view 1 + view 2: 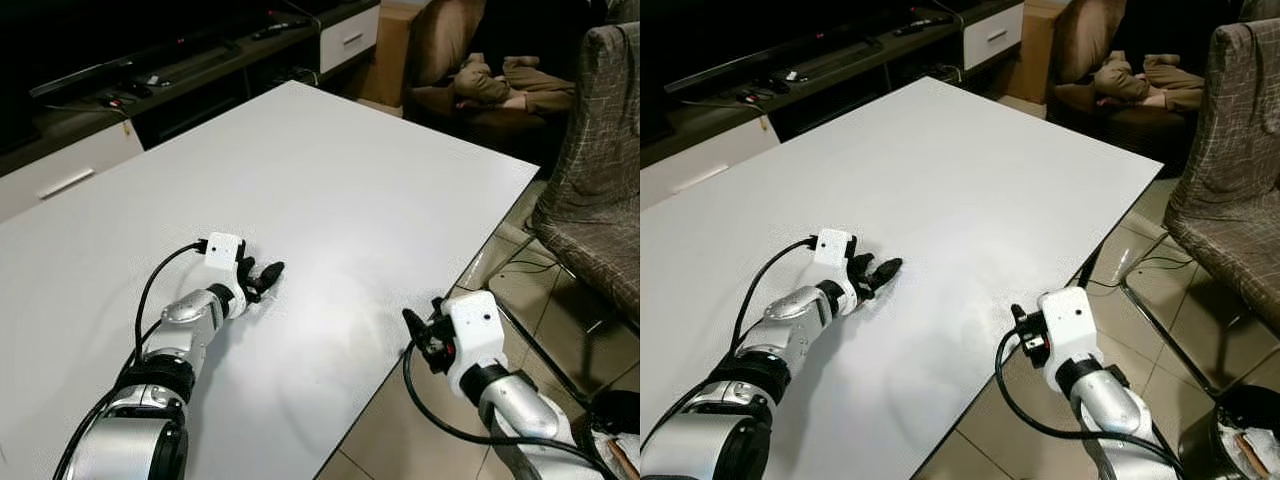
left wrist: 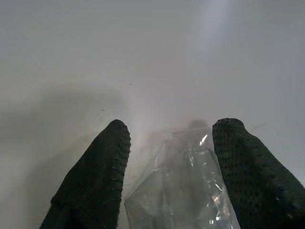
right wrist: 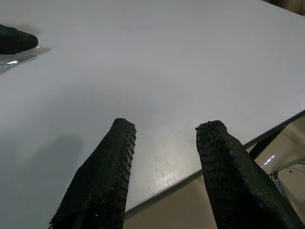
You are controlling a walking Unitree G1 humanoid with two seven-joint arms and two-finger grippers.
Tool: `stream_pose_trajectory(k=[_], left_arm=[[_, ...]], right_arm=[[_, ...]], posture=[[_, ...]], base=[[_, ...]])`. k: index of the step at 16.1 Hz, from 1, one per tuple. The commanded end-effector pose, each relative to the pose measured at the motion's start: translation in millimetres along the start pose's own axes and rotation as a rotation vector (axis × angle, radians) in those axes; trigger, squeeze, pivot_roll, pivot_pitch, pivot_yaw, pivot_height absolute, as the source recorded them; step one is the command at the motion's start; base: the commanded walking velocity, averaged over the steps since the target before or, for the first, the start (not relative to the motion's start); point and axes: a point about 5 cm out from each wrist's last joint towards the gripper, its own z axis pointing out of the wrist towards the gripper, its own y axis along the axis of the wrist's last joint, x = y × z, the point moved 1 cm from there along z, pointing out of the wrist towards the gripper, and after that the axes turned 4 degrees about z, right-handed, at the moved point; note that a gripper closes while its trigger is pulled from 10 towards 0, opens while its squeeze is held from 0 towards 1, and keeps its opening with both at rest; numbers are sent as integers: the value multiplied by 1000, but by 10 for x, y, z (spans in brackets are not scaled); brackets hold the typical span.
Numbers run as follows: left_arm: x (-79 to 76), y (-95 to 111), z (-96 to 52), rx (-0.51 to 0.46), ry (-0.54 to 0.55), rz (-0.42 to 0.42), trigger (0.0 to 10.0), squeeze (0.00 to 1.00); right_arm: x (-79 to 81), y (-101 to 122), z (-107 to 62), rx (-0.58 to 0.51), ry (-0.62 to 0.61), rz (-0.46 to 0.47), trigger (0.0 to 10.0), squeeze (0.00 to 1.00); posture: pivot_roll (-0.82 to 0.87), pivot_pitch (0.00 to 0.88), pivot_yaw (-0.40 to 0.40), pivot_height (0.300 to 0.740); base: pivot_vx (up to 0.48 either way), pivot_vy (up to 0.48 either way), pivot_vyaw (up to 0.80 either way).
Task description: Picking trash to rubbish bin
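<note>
Resting low on the table (image 1: 380, 200), the left gripper (image 1: 262, 279) has fingers apart w/ a clear plastic wrapper (image 2: 183, 191) lying between them. Right gripper (image 3: 164, 176) hovers at the table's edge, fingers apart, nothing in them.

No legible text, label, brand, number or sign was found in any view. The white table (image 1: 330, 180) was blank, and the clear plastic wrapper (image 2: 183, 191) carried no readable print. The white wrist housings on both arms bore no marking that could be read. The items on the dark TV unit (image 1: 150, 75) were too small and too dim to show any lettering.
</note>
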Motion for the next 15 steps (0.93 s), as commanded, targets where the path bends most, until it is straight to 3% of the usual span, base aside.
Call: stream_pose_trajectory(k=[1, 6, 8, 11, 12, 13, 15], left_arm=[[30, 3, -31, -21, -9, -35, 0, 0], [-91, 214, -9, -144, -87, -120, 0, 0], [-111, 286, -98, -189, -144, -50, 0, 0], [26, 328, -231, -233, -60, 52, 0, 0], [96, 396, -294, -287, -5, 66, 8824, 745], [106, 419, -357, -319, -7, 85, 10000, 1000], [89, 363, -395, -305, -15, 105, 10000, 1000]], right_arm=[[-1, -21, 16, 17, -2, 3, 10000, 0], [7, -17, 48, 15, -1, 1, 10000, 0], [17, -28, 48, 15, 1, 2, 10000, 0], [32, -44, 44, 17, 2, 4, 10000, 0], [42, -50, 45, 18, 4, 4, 10000, 0], [50, -56, 49, 18, 7, 3, 10000, 0], [67, -59, 55, 18, 12, 0, 10000, 0]], posture=[[-119, 32, 70, 740], [-101, 34, 63, 740], [-93, 29, 68, 740], [-88, 25, 71, 740], [-86, 23, 71, 740], [-81, 20, 69, 740], [-79, 18, 68, 740]], base=[[0, 0, 0], [0, 0, 0], [0, 0, 0], [0, 0, 0], [0, 0, 0], [0, 0, 0], [0, 0, 0]])
